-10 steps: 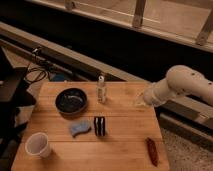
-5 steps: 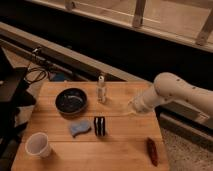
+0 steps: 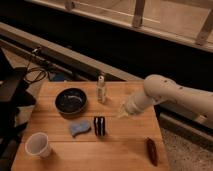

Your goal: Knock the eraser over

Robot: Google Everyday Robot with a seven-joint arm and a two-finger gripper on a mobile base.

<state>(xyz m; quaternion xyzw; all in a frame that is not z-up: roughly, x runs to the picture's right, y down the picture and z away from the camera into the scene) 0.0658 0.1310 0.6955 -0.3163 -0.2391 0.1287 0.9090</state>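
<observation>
Since half a second earlier, the arm had swung further left and lower, bringing the gripper (image 3: 122,112) nearer the eraser (image 3: 99,126), though it was not touching it. How far the gripper was open could not be made out; it held nothing visible. The eraser stood upright on the wooden table (image 3: 125,150), beside a light-blue piece (image 3: 80,128), below a dark bowl (image 3: 71,100) and clear bottle (image 3: 101,90). A dark wall rose behind.

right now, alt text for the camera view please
A white robot arm reaches from the right over a wooden table, its gripper just right of an upright striped eraser, not touching. Around it sit a black bowl, clear bottle, blue flat piece, white cup and dark red object.
</observation>
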